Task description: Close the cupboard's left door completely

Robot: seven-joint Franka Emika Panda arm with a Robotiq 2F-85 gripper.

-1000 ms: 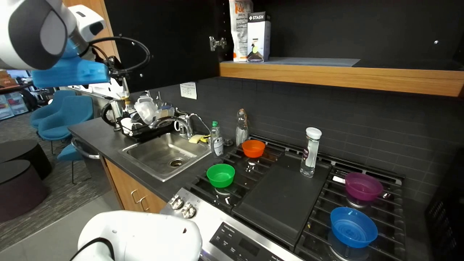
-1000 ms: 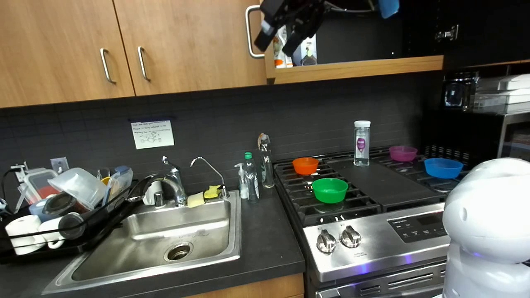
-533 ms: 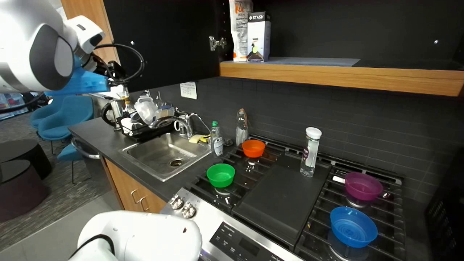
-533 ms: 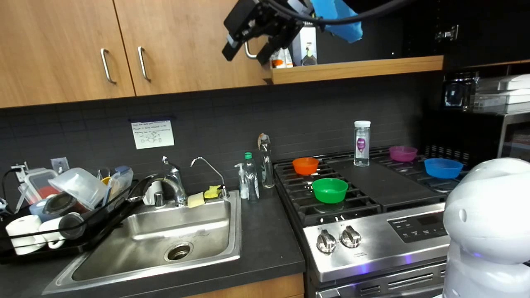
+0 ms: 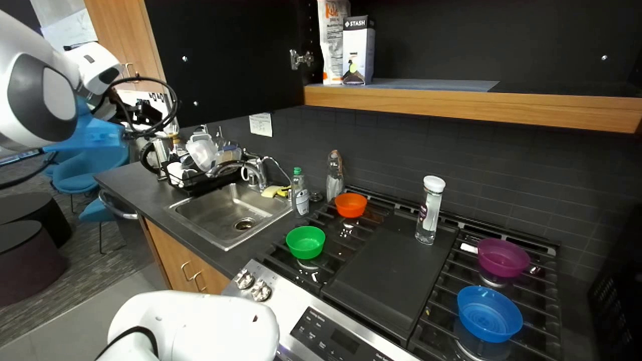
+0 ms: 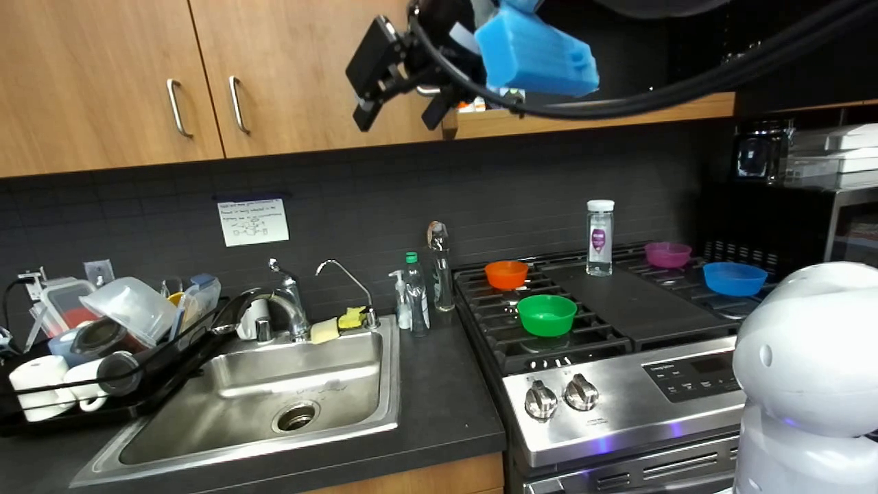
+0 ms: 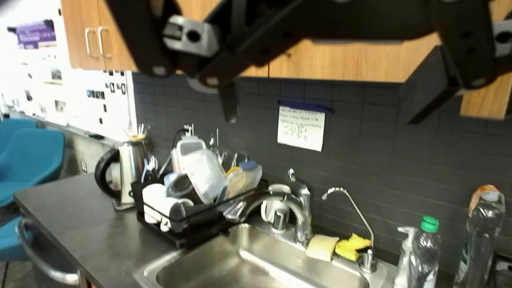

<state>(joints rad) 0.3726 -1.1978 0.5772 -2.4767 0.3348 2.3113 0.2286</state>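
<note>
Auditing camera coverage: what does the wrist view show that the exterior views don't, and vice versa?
Wrist view only: a purple item, too blurred to name, at upper left.
Exterior views only: green bowl, orange bowl, magenta bowl, blue bowl and white-capped bottle in both; in an exterior view, the hinge on the open left door.
Shared by all three views: sink, black dish rack, green-capped bottle, handwritten note. The end effector, jaws apart, shows clearly in the wrist view and in an exterior view.
</note>
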